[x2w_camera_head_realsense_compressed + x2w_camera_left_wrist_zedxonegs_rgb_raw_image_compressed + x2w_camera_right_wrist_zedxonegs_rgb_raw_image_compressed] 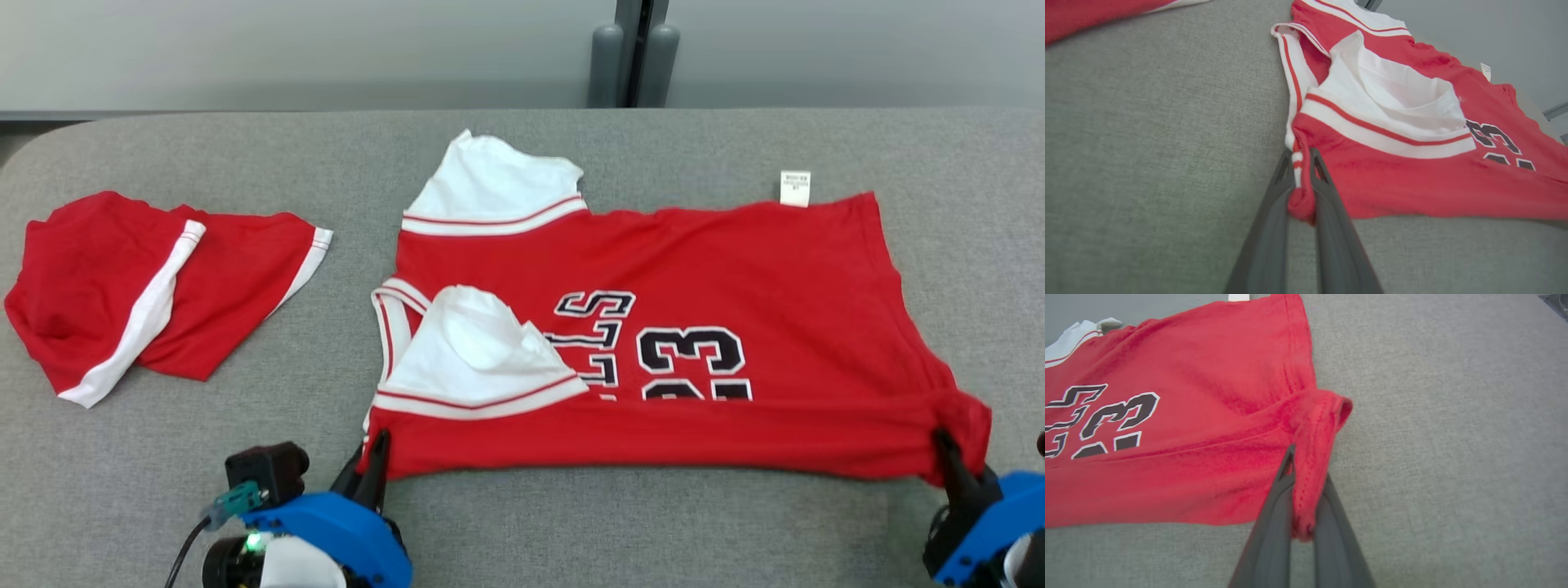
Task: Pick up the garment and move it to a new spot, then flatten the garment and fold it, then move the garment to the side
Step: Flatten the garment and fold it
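A red jersey with white sleeves and black "23" lettering, the garment [718, 269], lies spread sideways on the grey table [571, 139]. Its near long edge is folded over. My left gripper [374, 457] is shut on the jersey's near left corner, by the white striped sleeve [473, 351]. In the left wrist view the red and white hem [1300, 196] is bunched between the two dark fingers [1274, 212]. My right gripper [947, 453] is shut on the near right corner [967, 425]. The right wrist view shows that stitched hem corner [1314, 449] pinched between the fingers [1276, 514].
A second red garment with a white side stripe, a pair of shorts [147, 286], lies crumpled at the table's left. A white label [795, 188] sticks out at the jersey's far edge. A grey wall and two dark posts [633, 57] stand behind the table.
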Controlling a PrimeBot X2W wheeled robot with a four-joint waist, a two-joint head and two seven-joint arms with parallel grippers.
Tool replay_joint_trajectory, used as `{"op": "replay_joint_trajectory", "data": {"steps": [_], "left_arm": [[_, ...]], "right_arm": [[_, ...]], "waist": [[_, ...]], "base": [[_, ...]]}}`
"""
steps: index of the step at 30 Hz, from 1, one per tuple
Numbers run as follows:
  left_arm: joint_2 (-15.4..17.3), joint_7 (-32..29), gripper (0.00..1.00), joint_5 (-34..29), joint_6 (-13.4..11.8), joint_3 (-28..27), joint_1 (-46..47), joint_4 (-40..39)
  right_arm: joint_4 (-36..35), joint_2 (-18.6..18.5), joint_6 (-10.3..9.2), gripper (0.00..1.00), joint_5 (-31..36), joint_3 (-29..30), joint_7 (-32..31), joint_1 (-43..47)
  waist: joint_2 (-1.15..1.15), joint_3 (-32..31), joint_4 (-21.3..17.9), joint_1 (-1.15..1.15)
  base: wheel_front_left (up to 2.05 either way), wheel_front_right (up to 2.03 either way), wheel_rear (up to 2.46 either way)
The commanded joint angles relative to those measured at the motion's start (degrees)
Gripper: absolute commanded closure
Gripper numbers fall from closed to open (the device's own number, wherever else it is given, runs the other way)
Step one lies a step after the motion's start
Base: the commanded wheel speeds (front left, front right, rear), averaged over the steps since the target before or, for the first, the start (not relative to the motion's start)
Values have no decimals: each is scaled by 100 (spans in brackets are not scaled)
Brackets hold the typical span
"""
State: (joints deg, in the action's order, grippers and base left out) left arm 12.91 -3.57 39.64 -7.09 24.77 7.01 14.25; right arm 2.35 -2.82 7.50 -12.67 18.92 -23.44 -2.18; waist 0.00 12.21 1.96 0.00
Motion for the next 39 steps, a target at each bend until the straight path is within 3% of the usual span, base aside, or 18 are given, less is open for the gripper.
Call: {"op": "replay_joint_trajectory", "data": {"steps": [1, 8, 11, 12, 13, 14, 23, 29, 34, 39], "left_arm": [[107, -119, 100, 69, -76, -50, -176, -234], [489, -815, 100, 236, -611, -48, -1203, -1467], [511, -961, 100, 354, -760, -95, -1474, -1788], [514, -988, 98, 374, -784, -100, -1529, -1825], [527, -995, 52, 365, -811, -96, -1562, -1858], [533, -993, 0, 350, -813, -88, -1574, -1868], [763, -1094, 0, -27, -762, -36, -806, -1816], [849, -1367, 0, -591, -809, 79, 678, -1372], [559, -1413, 0, -780, -713, 164, 1757, -751], [181, -1431, 0, -863, -551, 262, 2955, 403]], "right_arm": [[-134, -18, -1, 100, -95, 44, -100, 216], [-553, -17, -1, 100, -426, -43, -507, 863], [-550, -17, -1, 100, -496, -47, -505, 943], [-518, -16, -1, 72, -529, -48, -488, 950], [-483, -16, 0, 0, -568, -42, -500, 957], [-464, -16, 0, 0, -587, -45, -518, 960], [-969, -21, 0, 0, -167, 115, -944, 468], [-1077, -450, 0, 0, 18, -314, -1512, -694], [-546, -694, 0, 0, -344, -712, -1665, -1607], [132, -925, 1, 0, -645, -1357, -1656, -2552]], "waist": [[0, -56, 0, 0], [0, -94, -22, 0], [0, -53, -7, 0], [0, -44, 7, 0], [0, -39, 25, 0], [0, -40, 41, 0], [0, -26, 89, 0], [0, 109, -72, 0], [0, 319, -199, 0], [0, 640, -350, 0]], "base": [[0, 0, 0], [0, 0, 0], [0, 0, 0], [0, 0, 0], [0, 0, 0], [0, 0, 0], [0, 0, 0], [0, 0, 0], [0, 0, 0], [0, 0, 0]]}}
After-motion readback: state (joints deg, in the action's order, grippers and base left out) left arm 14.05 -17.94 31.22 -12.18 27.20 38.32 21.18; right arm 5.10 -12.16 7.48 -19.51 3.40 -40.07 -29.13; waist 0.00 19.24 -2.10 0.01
